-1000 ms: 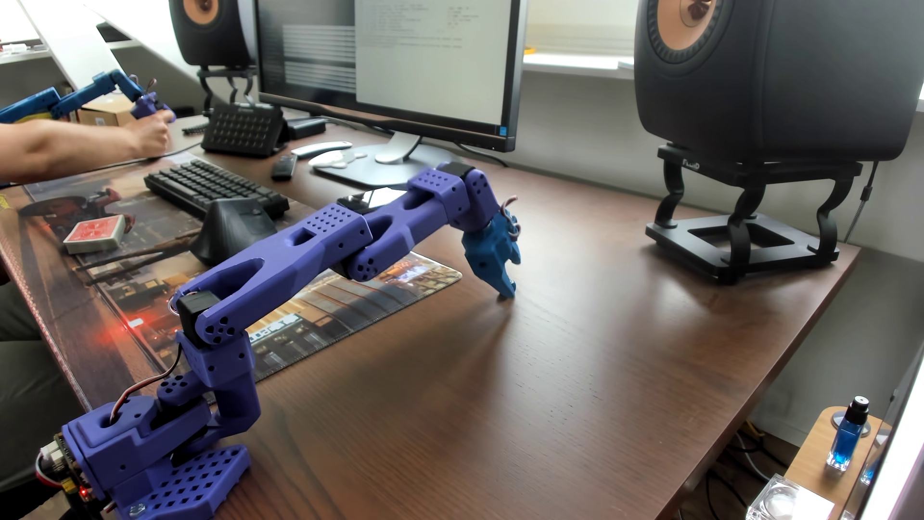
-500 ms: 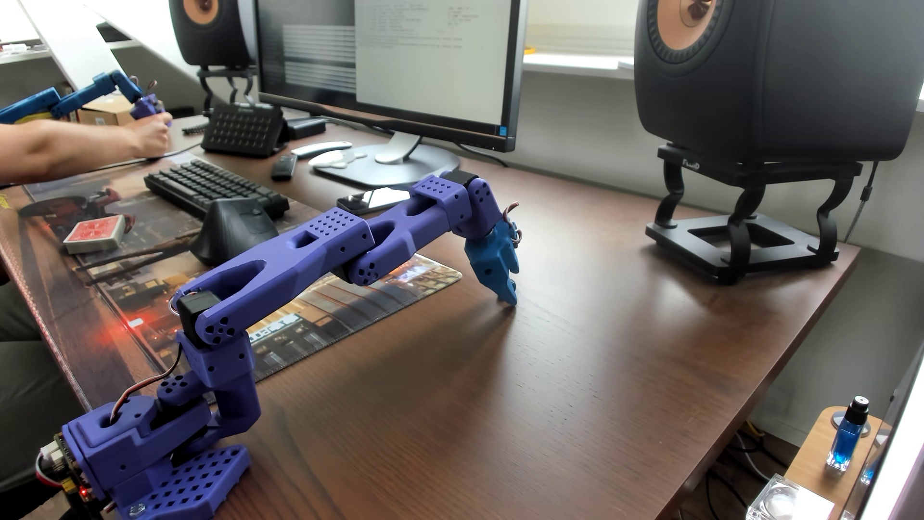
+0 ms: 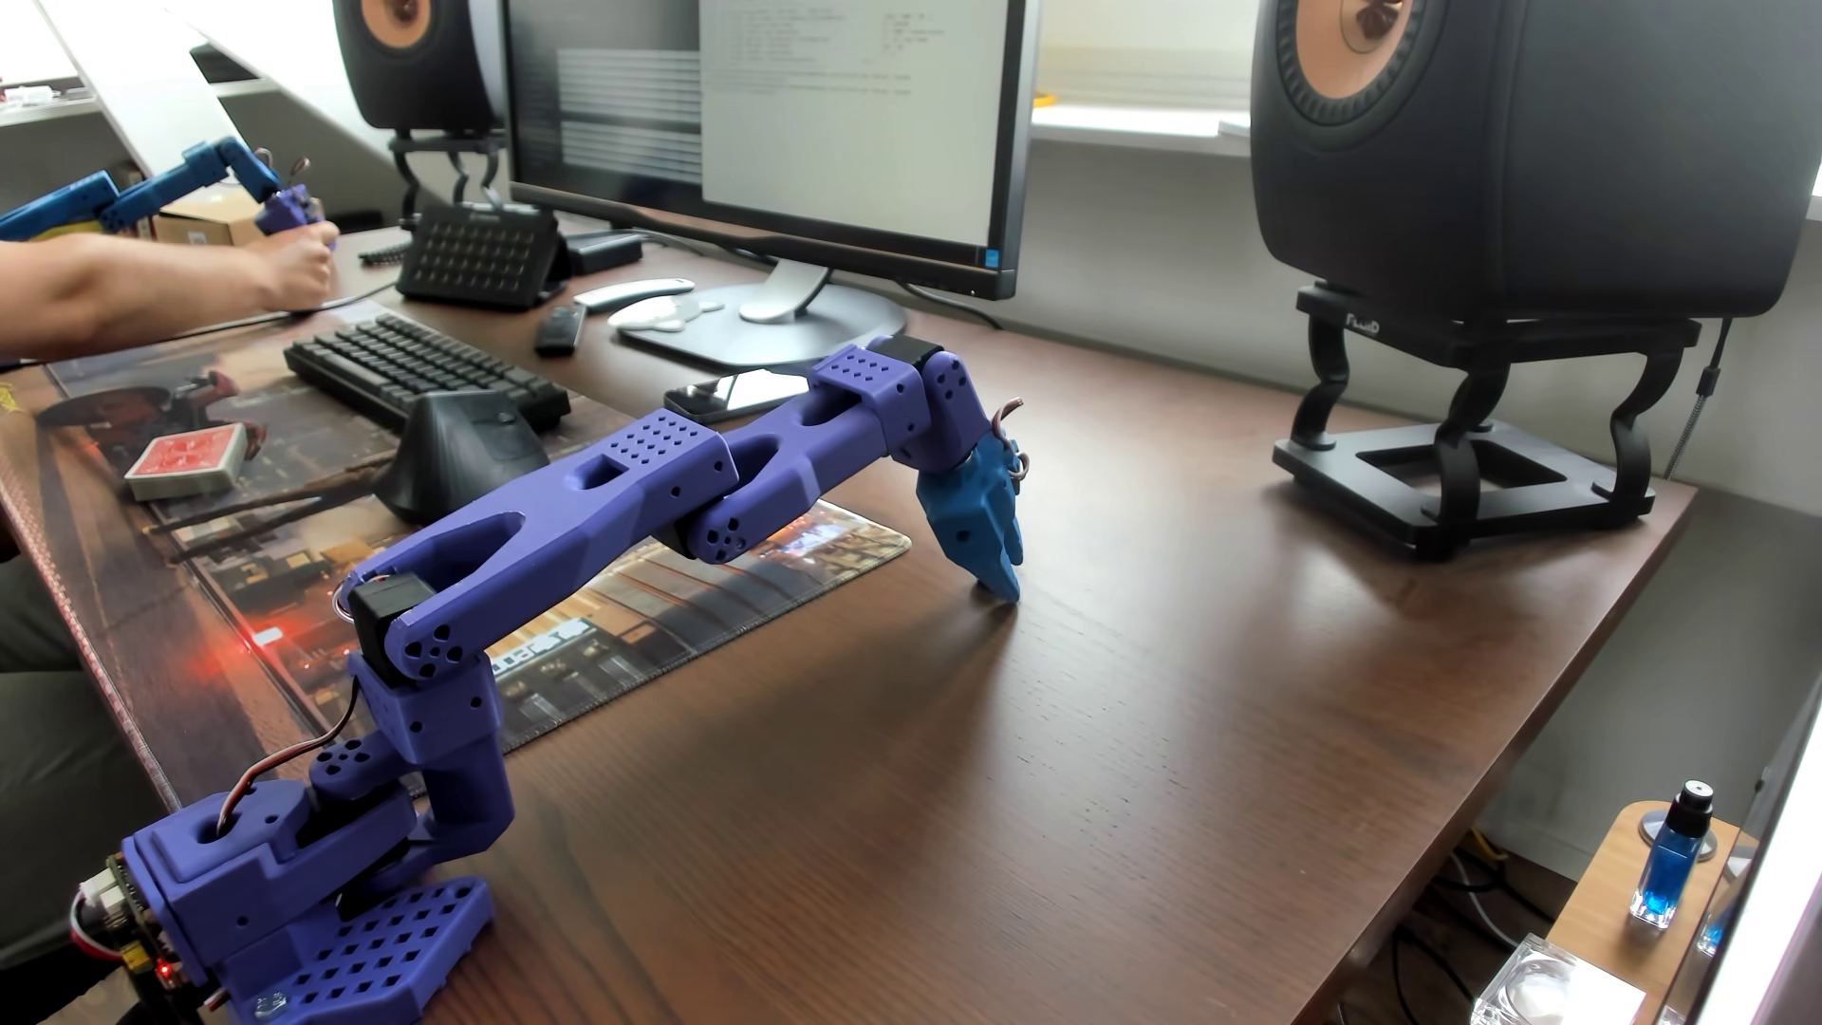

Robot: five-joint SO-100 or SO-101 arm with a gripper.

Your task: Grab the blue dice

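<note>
A dark wooden desk point(image 3: 986, 788) stands against a pale wall, bearing a monitor point(image 3: 769, 128), two black speakers point(image 3: 1538, 148) on stands, a keyboard point(image 3: 424, 370) and a printed desk mat point(image 3: 246, 552), with daylight from a windowsill point(image 3: 1124, 123) behind.

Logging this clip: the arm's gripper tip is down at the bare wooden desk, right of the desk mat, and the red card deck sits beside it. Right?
Not quite. The gripper is down at the wooden desk, but the red card deck lies far off on the desk mat, as the other view shows.

The black speaker stand point(image 3: 1459, 463) bears the word "Fluid".
</note>
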